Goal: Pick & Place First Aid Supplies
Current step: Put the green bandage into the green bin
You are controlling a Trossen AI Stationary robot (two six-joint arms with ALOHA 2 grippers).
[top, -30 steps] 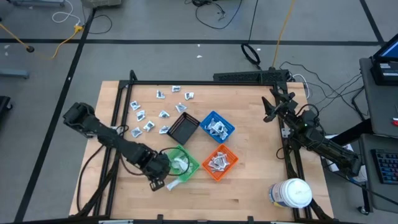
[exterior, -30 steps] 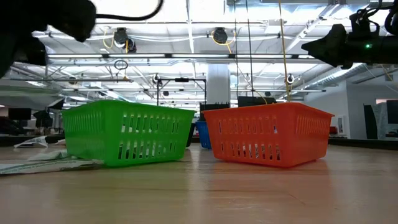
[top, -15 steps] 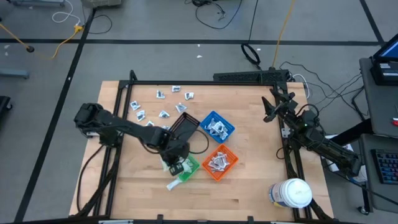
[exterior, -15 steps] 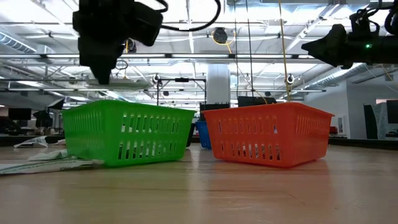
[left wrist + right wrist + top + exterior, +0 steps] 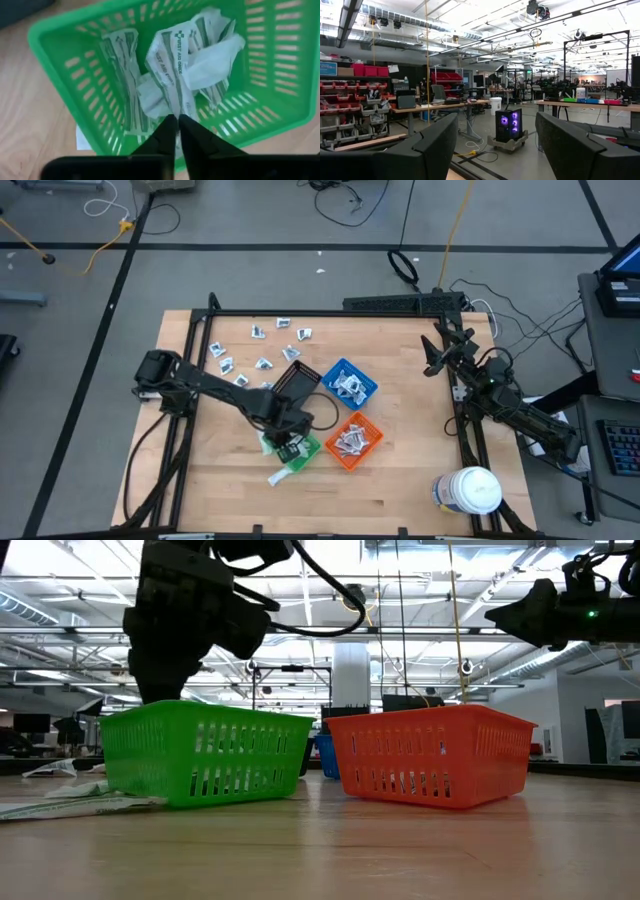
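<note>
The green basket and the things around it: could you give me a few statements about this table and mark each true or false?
1. The left gripper hangs over the green basket. True.
2. The green basket is empty. False: white first aid packets lie in it.
3. The right gripper is at the table's right edge, fingers apart. True.
4. The white jar stands inside the blue basket. False: it stands at the table's near right corner.
5. Loose packets lie beyond the black basket. True.

White green-printed first aid packets (image 5: pixel 172 75) lie crumpled in my green bin (image 5: pixel 65 45), more fill the blue and orange bins, loose ones (image 5: pixel 262 363) scattered on bare table.
</note>
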